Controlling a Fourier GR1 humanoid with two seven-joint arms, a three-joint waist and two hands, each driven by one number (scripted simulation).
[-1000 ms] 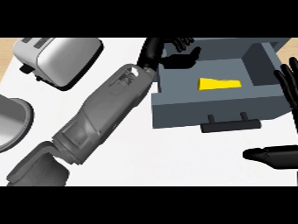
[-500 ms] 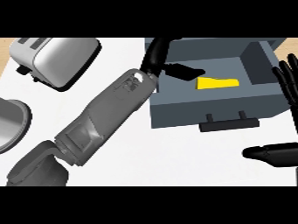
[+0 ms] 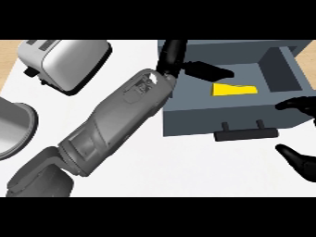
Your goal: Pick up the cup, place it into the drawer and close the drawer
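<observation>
There's the yellow cup (image 3: 235, 89), lying inside the open grey drawer (image 3: 283, 69), toward the drawer's right half and resting on its floor. The drawer stands pulled out, its dark handle (image 3: 246, 134) on the near front panel facing us. The left robot hand (image 3: 187, 65) is over the drawer's far-left corner, its fingers spread and straight with nothing in them, one reaching across the inside toward the cup but stopping short, apart from it. Its grey forearm (image 3: 116, 122) runs diagonally down to the near left across the white surface (image 3: 187, 162). At the right edge, near the drawer's front corner, the right robot hand (image 3: 314, 139) shows with fingers open and relaxed, holding nothing. Far left sits a silver toaster (image 3: 64, 62), and at the left edge a grey metal pot (image 3: 3, 125).
</observation>
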